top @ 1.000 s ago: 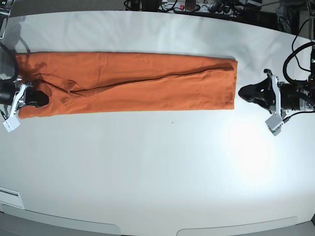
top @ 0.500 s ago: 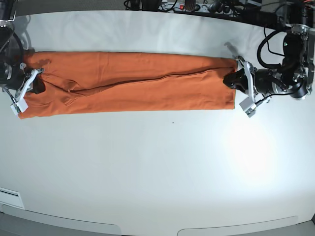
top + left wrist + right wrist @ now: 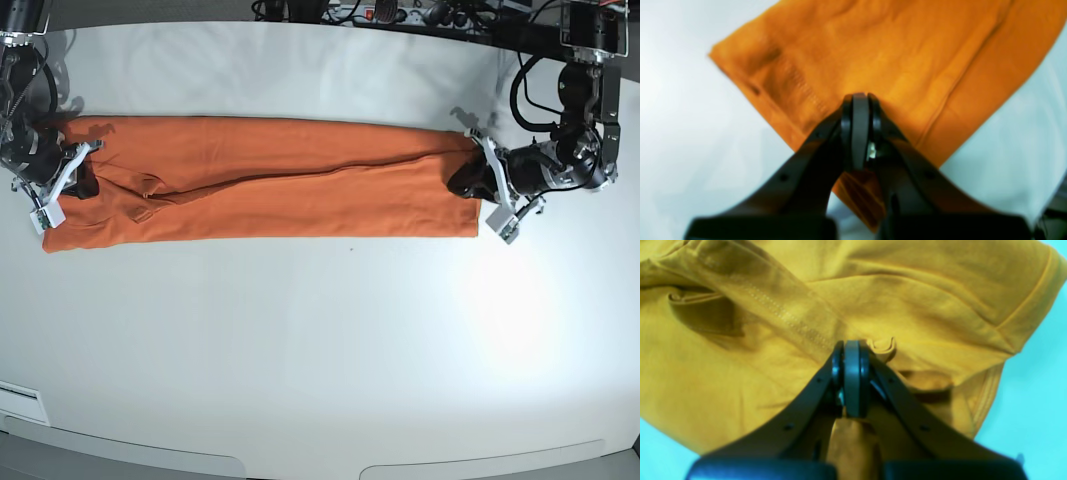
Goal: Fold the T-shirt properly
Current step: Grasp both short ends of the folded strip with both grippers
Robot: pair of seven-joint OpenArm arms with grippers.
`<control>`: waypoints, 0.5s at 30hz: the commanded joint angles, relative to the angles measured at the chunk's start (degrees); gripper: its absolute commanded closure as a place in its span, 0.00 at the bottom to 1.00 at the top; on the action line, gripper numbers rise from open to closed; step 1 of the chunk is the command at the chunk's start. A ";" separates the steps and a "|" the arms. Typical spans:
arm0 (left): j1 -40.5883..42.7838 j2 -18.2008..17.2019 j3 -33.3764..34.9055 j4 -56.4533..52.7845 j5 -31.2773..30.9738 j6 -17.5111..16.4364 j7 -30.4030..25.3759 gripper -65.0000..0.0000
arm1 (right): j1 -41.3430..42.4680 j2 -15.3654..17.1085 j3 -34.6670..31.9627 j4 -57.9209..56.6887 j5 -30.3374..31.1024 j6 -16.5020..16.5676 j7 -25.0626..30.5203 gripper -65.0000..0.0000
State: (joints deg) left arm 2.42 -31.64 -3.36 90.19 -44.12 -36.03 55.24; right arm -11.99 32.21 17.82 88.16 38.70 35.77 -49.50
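The orange T-shirt (image 3: 280, 190) lies folded lengthwise as a long strip across the far half of the white table (image 3: 320, 350). My left gripper (image 3: 462, 181) is at the strip's right end, over the hem edge. In the left wrist view its jaws (image 3: 859, 100) are closed with the shirt's fabric (image 3: 907, 60) at the tips and under them. My right gripper (image 3: 84, 182) is at the strip's left end, by the sleeve and collar folds. In the right wrist view it (image 3: 851, 346) is closed on bunched shirt fabric (image 3: 740, 373), with a small pucker at the tips.
Cables and a power strip (image 3: 380, 12) run along the table's back edge. The left arm's body and cables (image 3: 580, 150) stand at the right edge. A white label (image 3: 20, 400) sits at the front left. A bright glare spot (image 3: 500, 290) lies right of centre.
Both grippers have moved lower at the two ends of the shirt strip. The strip has shifted slightly and its ends have bunched.
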 commanded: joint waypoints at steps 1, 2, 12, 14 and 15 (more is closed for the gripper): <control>-1.44 -0.87 -0.42 -1.77 3.19 0.83 1.40 1.00 | 0.57 1.11 0.33 0.55 -1.88 -0.98 1.31 1.00; -2.40 -0.68 -0.39 -3.65 3.17 0.72 1.38 1.00 | 0.57 1.11 0.33 0.50 -3.28 -1.51 2.21 1.00; -10.29 3.54 2.97 -13.75 1.46 -0.63 1.33 1.00 | 3.41 0.83 0.33 -0.57 -6.80 -2.23 6.84 1.00; -11.19 4.61 4.13 -13.75 1.53 -0.57 1.38 1.00 | 4.42 0.81 0.33 -0.59 -7.67 -2.36 7.56 1.00; -11.61 5.05 4.50 -13.75 1.55 -0.35 1.81 1.00 | 4.72 0.90 0.33 -0.59 -7.65 -2.32 7.74 1.00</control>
State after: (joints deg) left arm -9.23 -26.17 0.82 76.44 -45.08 -36.86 54.02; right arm -7.99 31.66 17.65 86.94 30.52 33.45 -43.44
